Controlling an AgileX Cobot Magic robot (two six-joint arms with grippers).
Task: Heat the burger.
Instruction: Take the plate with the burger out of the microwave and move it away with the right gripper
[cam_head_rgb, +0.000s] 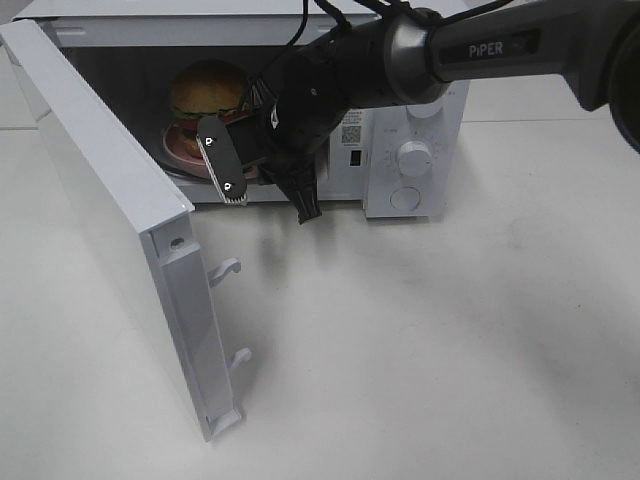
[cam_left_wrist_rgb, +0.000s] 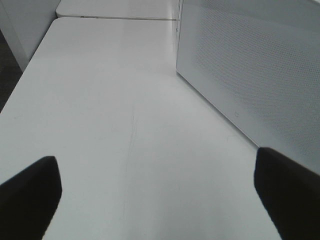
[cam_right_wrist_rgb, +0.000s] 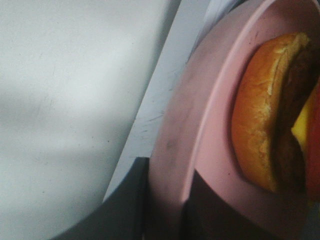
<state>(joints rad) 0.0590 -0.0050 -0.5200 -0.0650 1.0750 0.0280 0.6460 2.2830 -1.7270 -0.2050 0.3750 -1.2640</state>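
The burger (cam_head_rgb: 208, 92) stands on a shallow pink plate (cam_head_rgb: 183, 148) inside the open microwave (cam_head_rgb: 410, 150). My right gripper (cam_head_rgb: 255, 172) reaches into the microwave's mouth at the plate's near rim. The right wrist view shows the burger (cam_right_wrist_rgb: 260, 115) close up, and the pink plate's rim (cam_right_wrist_rgb: 170, 150) runs between the two dark fingers (cam_right_wrist_rgb: 132, 205), which are shut on it. My left gripper (cam_left_wrist_rgb: 157, 200) is open over bare table beside the microwave's outer wall (cam_left_wrist_rgb: 250, 65), holding nothing.
The microwave door (cam_head_rgb: 100, 190) swings wide open to the left, its latch hooks (cam_head_rgb: 228, 268) pointing out over the table. The control knobs (cam_head_rgb: 413, 157) sit on the microwave's right panel. White tabletop (cam_head_rgb: 430, 340) spreads in front.
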